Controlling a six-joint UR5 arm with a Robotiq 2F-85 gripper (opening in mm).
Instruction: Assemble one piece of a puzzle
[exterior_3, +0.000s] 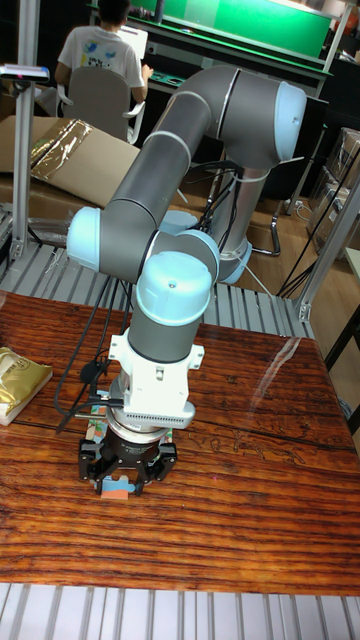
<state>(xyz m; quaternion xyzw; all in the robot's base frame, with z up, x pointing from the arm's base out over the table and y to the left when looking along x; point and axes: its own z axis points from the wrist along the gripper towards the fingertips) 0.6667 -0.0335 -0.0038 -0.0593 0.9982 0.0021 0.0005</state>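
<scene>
My gripper (119, 488) points straight down over the wooden table (240, 500), near its front left. Its black fingers (99, 483) are closed around a small blue and orange puzzle piece (118, 492), which sits at or just above the table surface. A colourful strip of the puzzle (97, 424) shows just behind and left of the gripper. The wrist and gripper body hide the rest of it.
A gold foil packet (20, 384) lies at the table's left edge. Black cables (82, 372) hang from the arm down to the table on the left. The arm's base (235, 262) stands behind the table, and a person (102, 62) sits far back.
</scene>
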